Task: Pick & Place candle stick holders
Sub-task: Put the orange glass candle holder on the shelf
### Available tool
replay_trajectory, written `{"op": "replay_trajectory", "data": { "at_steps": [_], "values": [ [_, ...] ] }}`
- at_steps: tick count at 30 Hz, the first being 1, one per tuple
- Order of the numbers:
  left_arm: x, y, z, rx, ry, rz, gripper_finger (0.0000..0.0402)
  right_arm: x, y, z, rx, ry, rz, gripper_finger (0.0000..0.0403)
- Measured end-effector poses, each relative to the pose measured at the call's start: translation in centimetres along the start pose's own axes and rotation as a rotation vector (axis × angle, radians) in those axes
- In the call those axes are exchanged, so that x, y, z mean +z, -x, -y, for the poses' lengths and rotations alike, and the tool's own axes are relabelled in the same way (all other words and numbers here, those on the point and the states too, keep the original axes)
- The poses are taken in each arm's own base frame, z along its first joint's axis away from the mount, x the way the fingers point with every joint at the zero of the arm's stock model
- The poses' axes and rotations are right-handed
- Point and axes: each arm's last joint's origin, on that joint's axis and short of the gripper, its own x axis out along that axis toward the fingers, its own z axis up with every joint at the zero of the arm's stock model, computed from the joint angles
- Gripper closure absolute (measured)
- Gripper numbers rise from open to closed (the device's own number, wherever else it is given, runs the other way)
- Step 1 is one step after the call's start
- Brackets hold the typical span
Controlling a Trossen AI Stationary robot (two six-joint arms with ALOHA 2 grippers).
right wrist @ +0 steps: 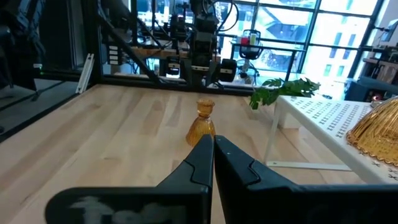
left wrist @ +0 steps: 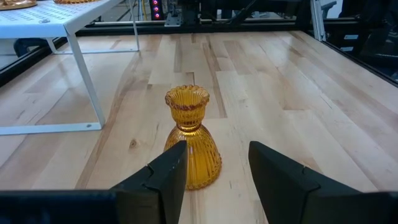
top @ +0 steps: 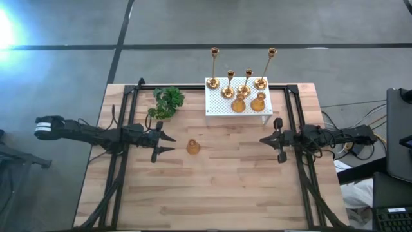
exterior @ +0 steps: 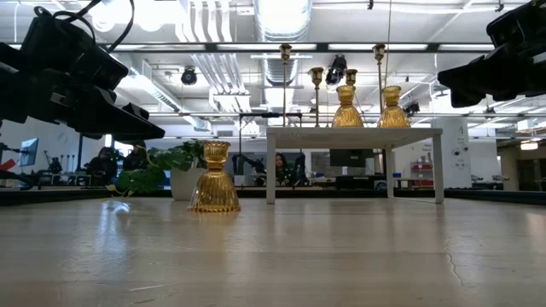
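**Left end effector spread just short of a lone squat holder**

Nearest the left wrist camera are the left end effector [left wrist: 214, 171]'s two dark fingers, spread apart, with the squat amber-gold holder [left wrist: 192, 138] standing upright on the counter [left wrist: 298, 93] just beyond them — its ribbed bell base partly behind the one finger, though contact cannot be made out. From above, that end effector [top: 166, 143] points toward the holder [top: 193, 147], which stands alone near the middle of the counter, with a small gap showing between the fingertips and the piece.

Across the counter, the right end effector [top: 269, 143] faces the same holder from the other side, well apart from it; its fingers [right wrist: 202, 158] are pressed together in the right wrist view, with the holder [right wrist: 201, 123] standing beyond their tips.

The other candle stick holders sit on the white perforated box [top: 215, 103] at the far edge of the counter — four thin-stemmed ones [top: 245, 84] of differing heights along its back and two squat bulb-shaped ones [top: 248, 103] nearer the front. In the low view the box reads as a small white stand [exterior: 354, 135] on legs, with the gold pieces on top and the lone holder [exterior: 214, 178] on the counter to its left.

A green leafy plant [top: 167, 101] lies just beside the box, near the left arm.
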Motion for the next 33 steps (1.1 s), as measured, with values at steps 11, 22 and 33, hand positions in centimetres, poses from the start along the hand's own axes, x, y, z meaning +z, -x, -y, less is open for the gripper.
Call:
{"op": "replay_trajectory", "data": {
  "at_steps": [11,22,33],
  "values": [
    [0.0,0.0,0.0,0.0,0.0,0.001,0.0225,0.0,0.0,0.0,0.0,0.0,0.0,0.0394],
    [0.1,0.0,-0.4,0.143,0.077,0.012,0.0225,0.0,0.0,0.0,0.0,0.0,0.0,0.0394],
    [5.7,-0.7,-1.2,0.212,0.747,0.302,0.0225,0.0,0.0,0.0,0.001,0.0,0.001,0.0394]
  ]
}}
